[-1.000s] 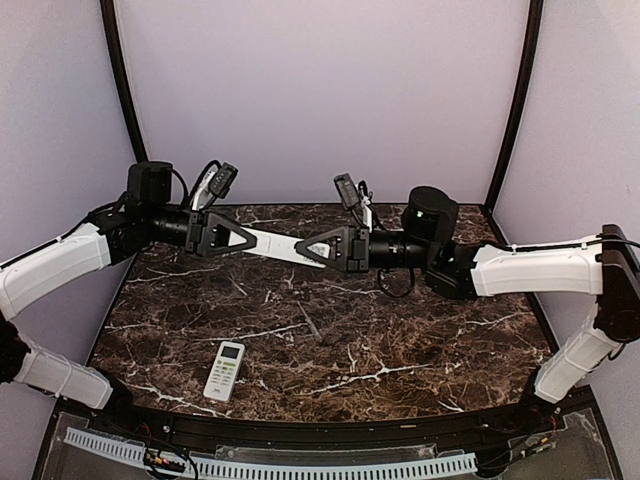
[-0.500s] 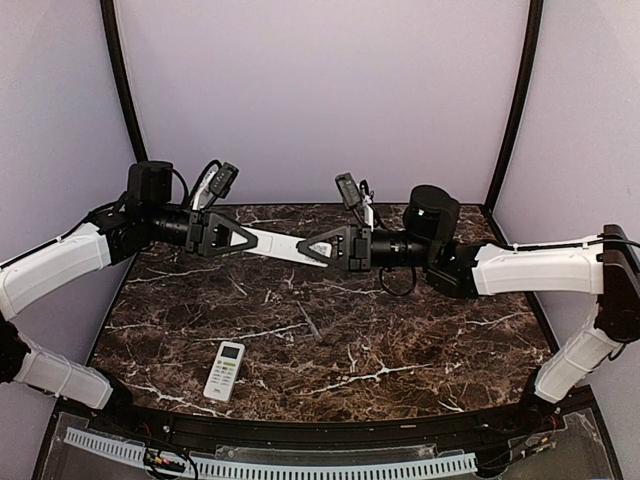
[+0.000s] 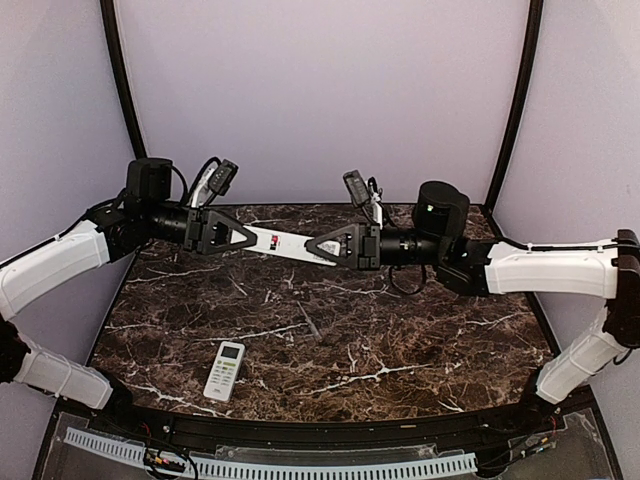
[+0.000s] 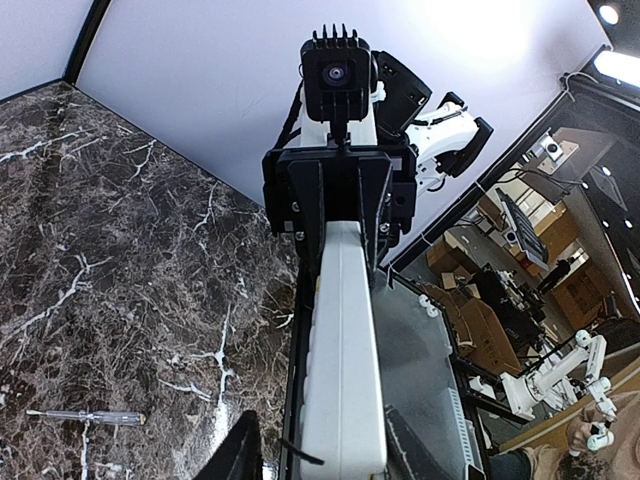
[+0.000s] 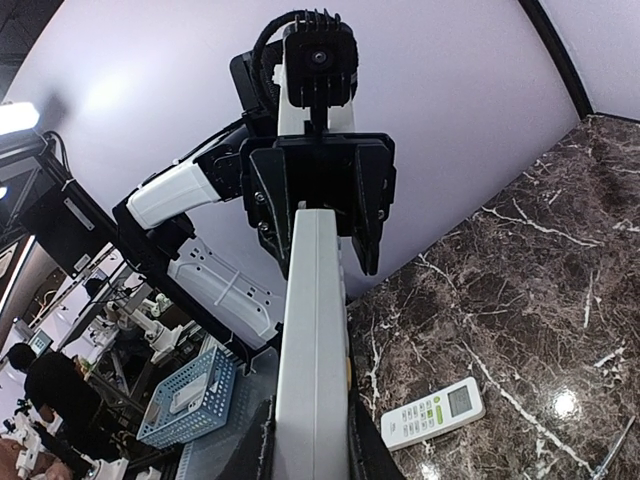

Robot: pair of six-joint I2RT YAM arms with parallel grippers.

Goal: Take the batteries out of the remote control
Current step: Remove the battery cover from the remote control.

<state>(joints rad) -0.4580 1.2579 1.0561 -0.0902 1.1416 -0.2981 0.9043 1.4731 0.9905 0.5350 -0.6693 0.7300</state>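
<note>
Up in the air, well above the dark marble table [image 3: 400, 340]: a long white plastic remote control [image 3: 292, 245]. Lies flat, long way running left to right, one end at each pincer.

Right pincer [image 3: 316, 248] shut tight on its end, snug on both sides in its own view. Left pincer [image 3: 250, 240] around the other end but not pinching: a gap beside one finger [image 4: 245, 455] in its own view.

On the top face, nearer the left pincer: a tiny red and dark patch, likely the small round batteries [image 3: 273, 240], too small to be sure. Seen only from above; from both wrists, just a plain white side.

Probably needs a firm hold at both ends first.
</note>
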